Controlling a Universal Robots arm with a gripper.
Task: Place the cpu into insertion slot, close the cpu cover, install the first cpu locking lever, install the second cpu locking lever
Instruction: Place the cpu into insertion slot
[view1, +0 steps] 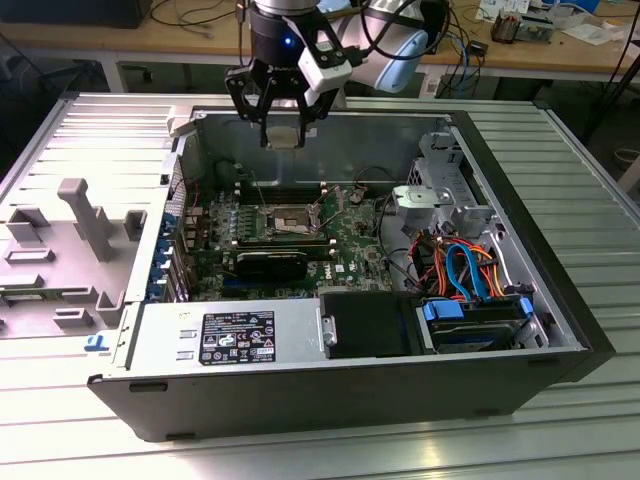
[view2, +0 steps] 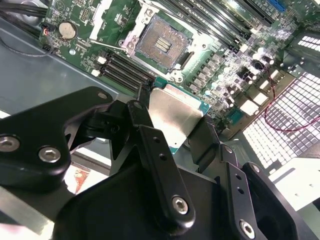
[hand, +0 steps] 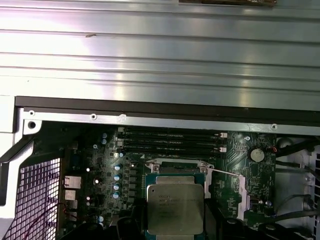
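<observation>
tech: cpu (view1: 285, 140) location?

lead: up in the air, clamped in the end effector (view1: 284, 133), in front of the far wall of the open computer case (view1: 350, 395). it is well clear of the board.

tech: how wide is the end effector?

lead: closed in on two opposite edges of the chip. in the second wrist view the black fingers (view2: 141, 116) press on either side of the cpu (view2: 175, 114), whose silver-grey top faces the camera with a green edge showing.

tech: and the insertion slot (view1: 283, 222)?

lead: on the green motherboard (view1: 350, 245), towards the far middle of the case, below the chip and nearer than it. its dark centre lies bare in the second wrist view (view2: 161, 44), silvery rim around it. long black memory slots (view1: 275, 240) run along its near and far sides. in the first wrist view the cpu (hand: 175, 207) hangs in front of the slot (hand: 175, 168).

tech: what else is around?

lead: power supply (view1: 230, 335) at the case's near side, towards the exterior view's left; a drive with blue and orange cables (view1: 465, 270) towards the right. a grey plastic shroud (view1: 80, 215) lies on the ribbed metal bench (view1: 560, 150), left of the case.
</observation>
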